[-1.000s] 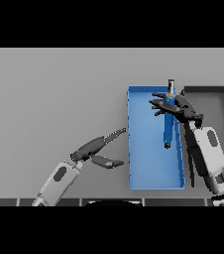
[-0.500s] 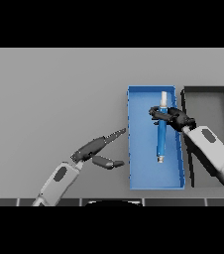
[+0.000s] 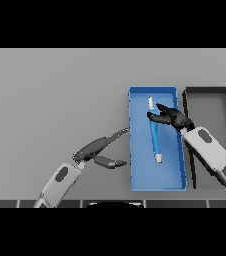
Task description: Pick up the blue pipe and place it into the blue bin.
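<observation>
The blue pipe (image 3: 155, 136), blue with pale ends, lies lengthwise on the floor of the blue bin (image 3: 140, 177) at centre right. My right hand (image 3: 169, 118) hovers over the bin's upper right part, its fingers loosely spread and touching or just beside the pipe's upper section; nothing is clasped in it. My left hand (image 3: 99, 148) rests open to the left of the bin, fingers straight and pointing at the bin's left wall, thumb apart below.
A dark grey bin (image 3: 212, 100) stands right beside the blue bin, partly covered by my right forearm (image 3: 210, 155). Bare grey table stretches to the left and behind.
The pipe went from held roughly level over the bin to lying flat inside it. My right hand let go and stayed about where it was. The left hand barely moved.
</observation>
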`<act>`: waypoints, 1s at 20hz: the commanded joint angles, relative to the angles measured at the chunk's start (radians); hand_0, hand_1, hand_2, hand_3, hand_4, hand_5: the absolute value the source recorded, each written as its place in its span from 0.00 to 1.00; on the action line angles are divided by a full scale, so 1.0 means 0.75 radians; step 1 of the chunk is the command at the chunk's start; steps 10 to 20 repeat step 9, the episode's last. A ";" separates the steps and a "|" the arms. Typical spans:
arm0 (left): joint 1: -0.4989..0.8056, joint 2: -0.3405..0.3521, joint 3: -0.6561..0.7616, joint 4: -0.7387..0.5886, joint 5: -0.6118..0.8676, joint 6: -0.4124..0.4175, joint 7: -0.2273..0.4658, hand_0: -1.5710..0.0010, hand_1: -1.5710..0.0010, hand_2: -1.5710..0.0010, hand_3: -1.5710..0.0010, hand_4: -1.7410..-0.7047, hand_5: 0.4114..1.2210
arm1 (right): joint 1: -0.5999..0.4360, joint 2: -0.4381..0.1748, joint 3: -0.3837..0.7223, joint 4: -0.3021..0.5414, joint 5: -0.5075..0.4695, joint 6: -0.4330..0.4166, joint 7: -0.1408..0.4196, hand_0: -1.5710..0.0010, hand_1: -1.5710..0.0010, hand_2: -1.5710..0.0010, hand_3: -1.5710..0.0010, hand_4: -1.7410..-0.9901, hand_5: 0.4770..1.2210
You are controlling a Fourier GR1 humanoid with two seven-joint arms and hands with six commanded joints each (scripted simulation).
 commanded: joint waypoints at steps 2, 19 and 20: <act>0.037 0.009 -0.020 -0.028 -0.006 -0.004 -0.036 1.00 1.00 1.00 1.00 0.80 0.06 | 0.010 -0.007 -0.005 -0.002 -0.003 -0.009 -0.007 0.99 0.99 0.99 0.99 0.82 0.28; -0.001 -0.011 -0.004 0.041 -0.001 -0.010 -0.024 1.00 1.00 1.00 1.00 0.79 0.07 | 0.013 -0.031 -0.014 0.004 -0.019 0.047 -0.013 0.99 0.99 0.99 1.00 0.82 0.27; -0.001 -0.011 -0.004 0.041 -0.001 -0.010 -0.024 1.00 1.00 1.00 1.00 0.79 0.07 | 0.013 -0.031 -0.014 0.004 -0.019 0.047 -0.013 0.99 0.99 0.99 1.00 0.82 0.27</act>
